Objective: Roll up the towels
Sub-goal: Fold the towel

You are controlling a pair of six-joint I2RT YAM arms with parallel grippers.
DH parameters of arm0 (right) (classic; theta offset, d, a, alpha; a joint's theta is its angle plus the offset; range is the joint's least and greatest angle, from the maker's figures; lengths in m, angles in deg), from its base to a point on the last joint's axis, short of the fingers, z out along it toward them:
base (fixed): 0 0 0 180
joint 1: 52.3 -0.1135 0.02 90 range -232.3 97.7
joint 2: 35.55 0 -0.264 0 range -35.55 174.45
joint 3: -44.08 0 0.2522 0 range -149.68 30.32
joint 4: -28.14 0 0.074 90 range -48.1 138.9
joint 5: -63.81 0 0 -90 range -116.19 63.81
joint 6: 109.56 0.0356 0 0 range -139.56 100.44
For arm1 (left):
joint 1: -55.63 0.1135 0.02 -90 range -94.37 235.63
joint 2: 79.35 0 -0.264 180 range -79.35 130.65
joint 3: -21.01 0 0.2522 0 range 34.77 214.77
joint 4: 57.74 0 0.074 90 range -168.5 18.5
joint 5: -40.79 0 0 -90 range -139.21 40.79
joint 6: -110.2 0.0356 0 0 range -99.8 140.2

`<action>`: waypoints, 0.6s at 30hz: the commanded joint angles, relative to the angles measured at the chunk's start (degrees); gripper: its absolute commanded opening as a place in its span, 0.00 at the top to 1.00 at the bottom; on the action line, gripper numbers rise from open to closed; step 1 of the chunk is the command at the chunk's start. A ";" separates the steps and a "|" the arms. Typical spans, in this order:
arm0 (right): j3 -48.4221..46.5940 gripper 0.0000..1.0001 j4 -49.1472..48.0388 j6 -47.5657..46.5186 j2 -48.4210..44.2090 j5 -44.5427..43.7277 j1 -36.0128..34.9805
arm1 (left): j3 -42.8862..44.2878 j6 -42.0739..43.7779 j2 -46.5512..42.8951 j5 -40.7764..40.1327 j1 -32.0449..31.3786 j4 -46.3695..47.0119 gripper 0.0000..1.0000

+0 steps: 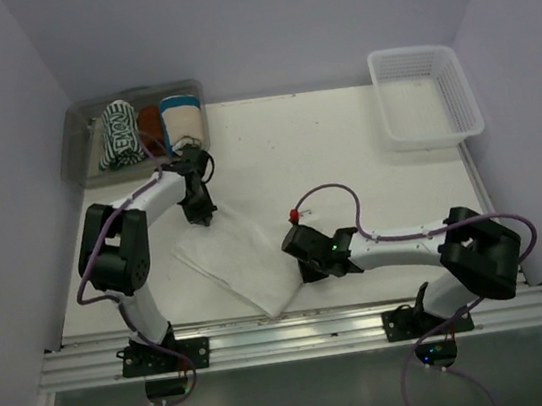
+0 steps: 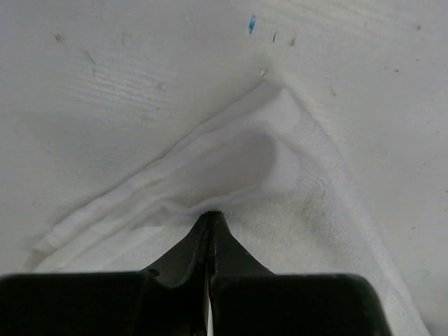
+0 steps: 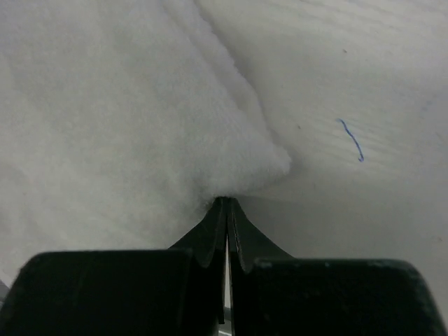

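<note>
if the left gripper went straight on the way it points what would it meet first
The white towel: the left gripper is shut, its tips at a raised fold of it, seemingly pinching it. Beyond that fold is bare table, though depth is unclear.

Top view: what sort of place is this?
Likely a robot test booth: bare walls close in a white table, two arms are bolted to a metal rail, and a white towel lies between them.
</note>
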 commanded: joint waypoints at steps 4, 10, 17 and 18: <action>0.14 0.99 14.46 4.91 -10.55 -12.58 1.09 | 2.55 3.05 -6.63 -8.04 -0.13 1.86 1.00; -10.14 1.00 14.46 -3.53 -4.68 -10.49 0.84 | -5.42 2.52 -11.99 -6.11 -0.13 2.82 1.00; -15.25 0.98 9.36 -6.97 4.46 -3.80 -1.45 | -12.39 4.37 -12.53 -3.29 0.31 6.69 1.00; -14.90 0.98 9.01 -7.05 5.52 -4.50 -0.93 | -12.48 4.37 -11.22 -4.16 0.66 7.13 1.00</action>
